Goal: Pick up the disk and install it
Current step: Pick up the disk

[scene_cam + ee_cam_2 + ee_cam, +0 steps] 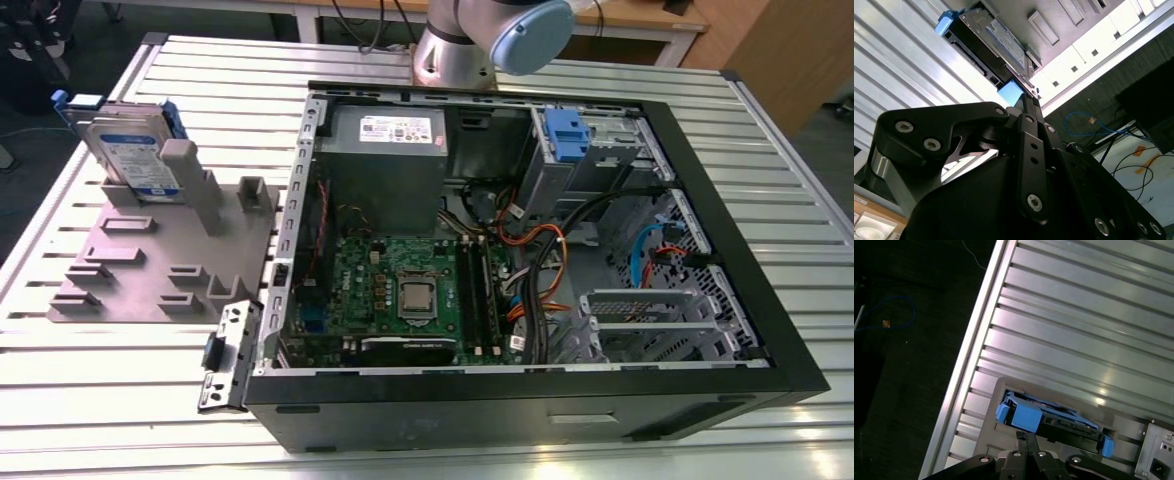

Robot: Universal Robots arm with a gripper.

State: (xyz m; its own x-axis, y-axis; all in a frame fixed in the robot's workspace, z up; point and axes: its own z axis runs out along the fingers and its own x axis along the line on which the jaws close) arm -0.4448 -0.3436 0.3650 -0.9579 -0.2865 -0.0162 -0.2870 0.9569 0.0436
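An open black computer case (534, 400) lies on its side on a ribbed metal table (761, 140). Inside it, a grey power supply (387, 150) sits beyond a green motherboard (387, 265) with its processor (418, 297) bare. Orange and black cables (534, 245) run between the board and a silver drive cage (654, 320). A blue clip (566, 135) sits in the far bay. A grey slotted stand (134, 265) lies at the exterior view's left of the case, with a metal bracket (227, 355) between them. In the first wrist view, a blue cable (904, 310) lies on the dark floor.
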